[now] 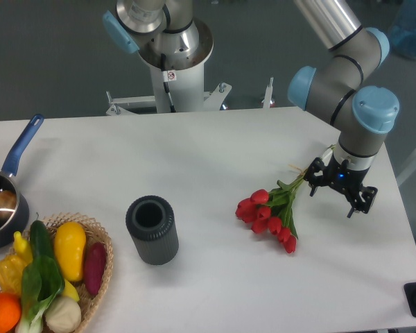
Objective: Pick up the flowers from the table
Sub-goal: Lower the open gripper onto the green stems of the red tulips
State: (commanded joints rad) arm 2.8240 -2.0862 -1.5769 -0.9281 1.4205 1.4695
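Fingers [338,193] on the robot's hand point down and stand apart, with nothing between them. They hang just to the right of the flowers [272,211], close to the ends of the stems. The flowers lie flat on the white bench [215,152], over on its right side, with the red buds pointing toward the front left and the green stems pointing up toward the hand. So the job looks only begun: the hand is near, but the flowers are not yet held and not yet lifted. I think what is left is to slide over the stems, go down, squeeze, and then lift. I cannot tell how high the fingers are above the bench. There is a lot of bare room around the flowers. A dark ribbed cup [152,229] stands well apart to the left, and a basket of vegetables [52,277] and a blue-handled pot [3,201] sit far off at the left edge. The right edge of the bench is close to the hand, so there is less room on that side. Nothing lies on top of the flowers, so going straight up looks free.
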